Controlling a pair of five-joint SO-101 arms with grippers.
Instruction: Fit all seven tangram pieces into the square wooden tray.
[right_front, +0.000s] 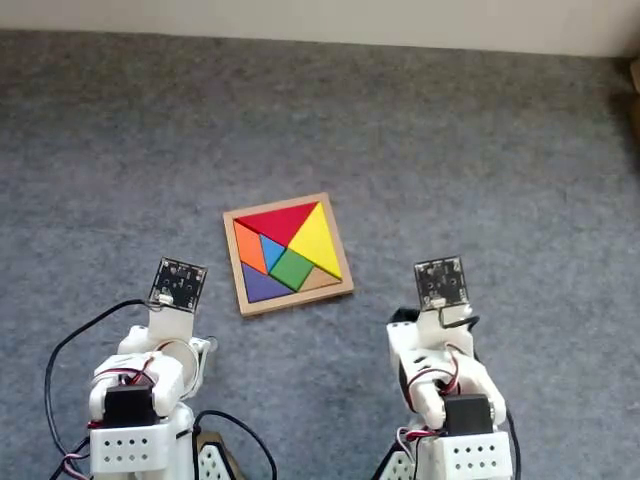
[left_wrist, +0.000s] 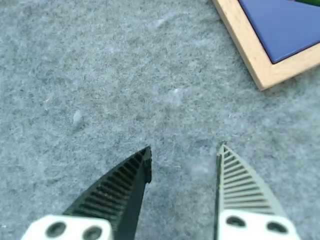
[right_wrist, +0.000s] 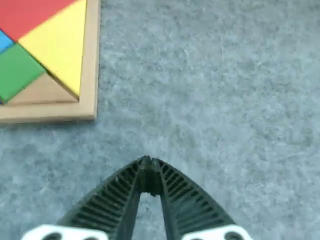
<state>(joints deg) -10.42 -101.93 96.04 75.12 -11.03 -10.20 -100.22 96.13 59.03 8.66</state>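
The square wooden tray (right_front: 345, 254) lies in the middle of the grey carpet, holding a red triangle (right_front: 277, 222), yellow triangle (right_front: 317, 243), orange piece (right_front: 248, 247), blue piece (right_front: 271, 250), green square (right_front: 291, 269), purple triangle (right_front: 262, 285) and tan triangle (right_front: 322, 279). In the left wrist view a tray corner (left_wrist: 260, 65) with the purple triangle (left_wrist: 282, 22) shows beyond my open left gripper (left_wrist: 184, 154), which holds nothing. My right gripper (right_wrist: 150, 162) is shut and empty over carpet, beside the tray corner (right_wrist: 90, 80) with the yellow triangle (right_wrist: 60, 42), green square (right_wrist: 15, 70) and tan triangle (right_wrist: 42, 90).
Both arms are drawn back near the carpet's front edge, the left arm (right_front: 150, 380) and right arm (right_front: 445, 380) on either side of the tray. A pale floor strip (right_front: 320, 20) runs along the far edge of the carpet.
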